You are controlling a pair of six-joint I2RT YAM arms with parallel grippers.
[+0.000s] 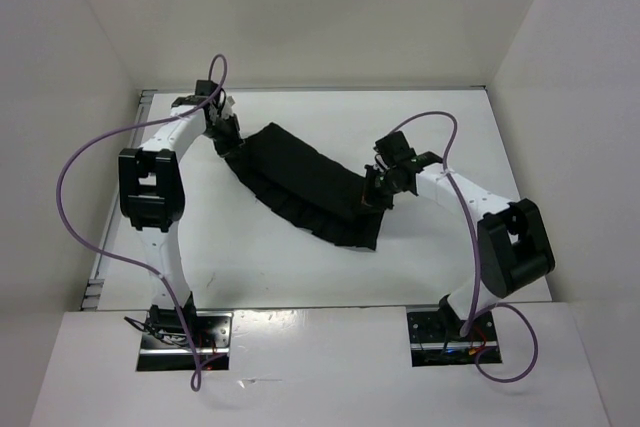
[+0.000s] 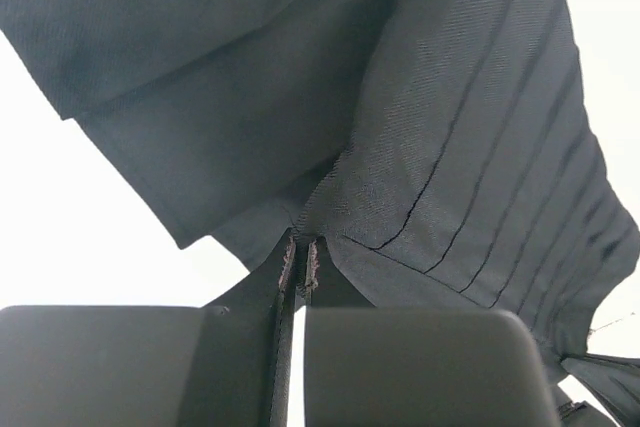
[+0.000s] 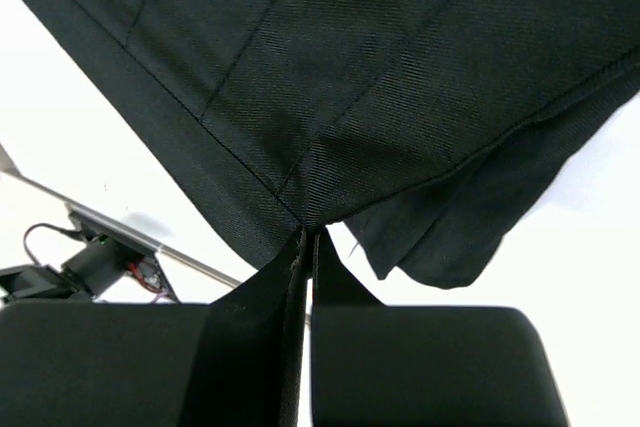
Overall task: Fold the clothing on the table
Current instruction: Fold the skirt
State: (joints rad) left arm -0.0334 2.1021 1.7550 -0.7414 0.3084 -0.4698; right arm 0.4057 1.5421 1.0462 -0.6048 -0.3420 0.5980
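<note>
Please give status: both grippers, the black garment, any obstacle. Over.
Left gripper shut on soft black pleated garment, left end. Right gripper shut on right end. Garment stretched between them. No obstacle seen.

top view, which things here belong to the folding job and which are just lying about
Part of the job: clothing, table, left gripper and right gripper, each shut on an end of the clothing.
Just there: purple cables, white walls.
</note>
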